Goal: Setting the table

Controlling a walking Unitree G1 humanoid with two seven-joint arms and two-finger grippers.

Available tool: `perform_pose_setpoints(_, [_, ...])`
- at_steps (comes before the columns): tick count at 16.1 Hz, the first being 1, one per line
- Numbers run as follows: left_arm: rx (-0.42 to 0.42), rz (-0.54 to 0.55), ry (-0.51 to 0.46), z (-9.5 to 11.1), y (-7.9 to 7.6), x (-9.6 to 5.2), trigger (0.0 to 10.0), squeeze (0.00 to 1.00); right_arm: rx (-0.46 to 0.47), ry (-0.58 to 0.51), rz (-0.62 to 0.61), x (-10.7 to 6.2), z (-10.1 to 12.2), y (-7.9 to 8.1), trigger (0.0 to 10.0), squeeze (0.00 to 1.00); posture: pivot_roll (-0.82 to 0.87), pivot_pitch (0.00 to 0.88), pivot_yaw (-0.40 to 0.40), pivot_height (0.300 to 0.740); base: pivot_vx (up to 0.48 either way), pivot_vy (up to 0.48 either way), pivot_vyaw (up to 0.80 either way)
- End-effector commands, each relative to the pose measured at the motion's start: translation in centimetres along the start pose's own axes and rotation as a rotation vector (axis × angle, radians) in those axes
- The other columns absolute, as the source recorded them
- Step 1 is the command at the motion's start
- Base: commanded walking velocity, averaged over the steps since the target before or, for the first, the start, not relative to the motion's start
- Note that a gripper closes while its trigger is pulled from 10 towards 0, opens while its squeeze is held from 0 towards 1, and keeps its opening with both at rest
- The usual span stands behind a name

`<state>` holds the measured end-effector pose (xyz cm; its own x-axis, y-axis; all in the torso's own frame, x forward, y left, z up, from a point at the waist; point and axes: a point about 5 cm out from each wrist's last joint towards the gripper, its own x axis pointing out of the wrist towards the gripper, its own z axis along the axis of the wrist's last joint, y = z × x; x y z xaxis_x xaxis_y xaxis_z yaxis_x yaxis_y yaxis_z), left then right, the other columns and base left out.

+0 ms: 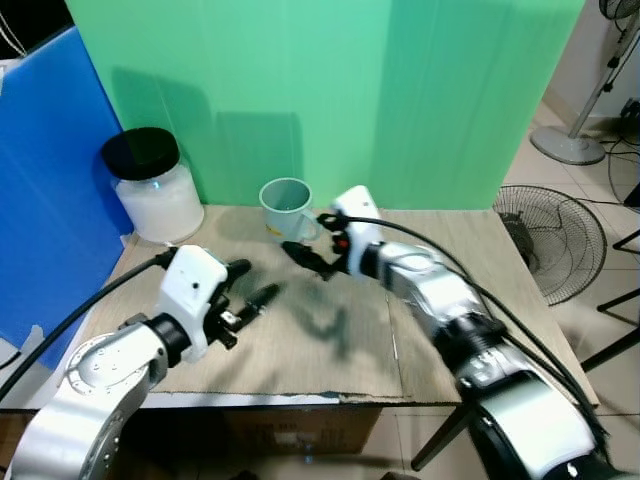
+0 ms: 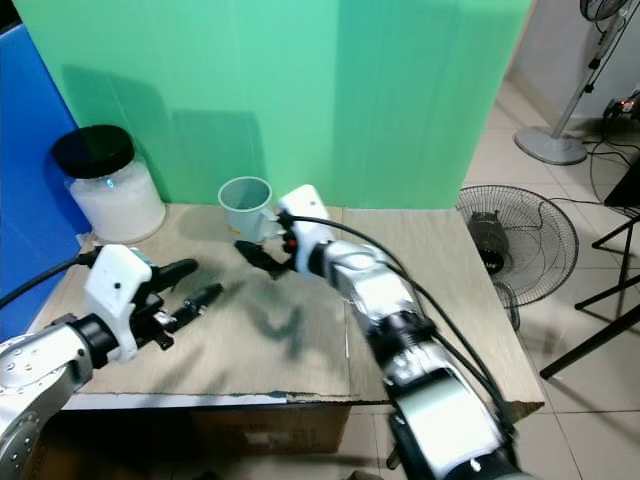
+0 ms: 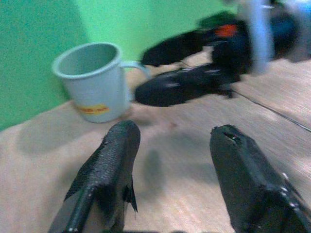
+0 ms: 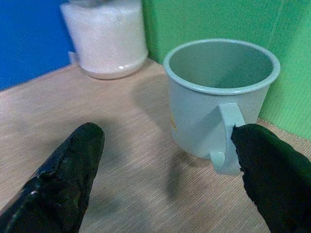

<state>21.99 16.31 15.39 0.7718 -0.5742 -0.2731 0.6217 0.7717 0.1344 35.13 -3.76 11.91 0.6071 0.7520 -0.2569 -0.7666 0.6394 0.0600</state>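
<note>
A pale blue-grey mug [image 1: 287,205] stands upright and empty at the back of the cardboard-topped table [image 1: 330,350], its handle turned toward my right arm. My right gripper [image 1: 312,240] is open just in front of the mug, low over the table. In the right wrist view one finger [image 4: 272,170] sits right beside the mug's handle [image 4: 228,133]; nothing is between the fingers. My left gripper [image 1: 252,283] is open and holds nothing, a short way to the left and nearer me than the mug [image 3: 95,80].
A white jar with a black lid [image 1: 155,185] stands at the table's back left corner. A green screen [image 1: 330,90] rises behind the table and a blue panel [image 1: 45,180] on the left. Two fans [image 1: 555,235] stand on the floor to the right.
</note>
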Motion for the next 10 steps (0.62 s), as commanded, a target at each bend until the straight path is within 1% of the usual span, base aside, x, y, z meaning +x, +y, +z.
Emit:
perform_pose_setpoints(1, [0.004,-0.011,0.011,-0.1,0.0,0.0,10.0,1.00,-0.018,-0.002,-0.034,0.4,0.4,-0.2,10.0,0.00,0.00,0.000,0.037,0.740,0.000,0.000,0.00])
perform_pose_setpoints(2, [0.012,-0.009,0.013,-0.2,0.0,0.1,10.0,1.00,-0.014,-0.007,-0.053,0.7,0.6,-0.2,10.0,0.00,0.00,0.007,0.037,0.740,0.000,0.000,0.00])
perform_pose_setpoints(3, [0.014,-0.009,0.015,-0.2,0.0,0.0,10.0,0.86,-0.016,-0.010,-0.069,0.8,0.7,-0.2,10.0,0.00,0.00,0.009,0.034,0.740,0.000,0.000,0.00])
perform_pose_setpoints(4, [0.016,-0.014,0.018,-0.3,-0.1,0.0,10.0,0.00,-0.007,-0.014,-0.090,1.0,0.8,-0.3,10.0,0.00,0.00,0.013,0.029,0.740,0.000,0.000,0.00])
perform_pose_setpoints(8, [0.012,-0.022,0.024,-0.5,-0.4,-0.4,10.0,0.00,0.009,-0.042,-0.134,1.1,1.5,-1.0,10.0,0.00,0.00,0.022,0.025,0.740,0.000,0.000,0.00])
perform_pose_setpoints(10, [0.012,-0.023,0.026,-0.5,-0.5,-0.4,10.0,0.00,0.008,-0.030,-0.176,0.9,1.6,-1.7,10.0,0.00,0.01,0.024,0.026,0.740,0.000,0.000,0.00])
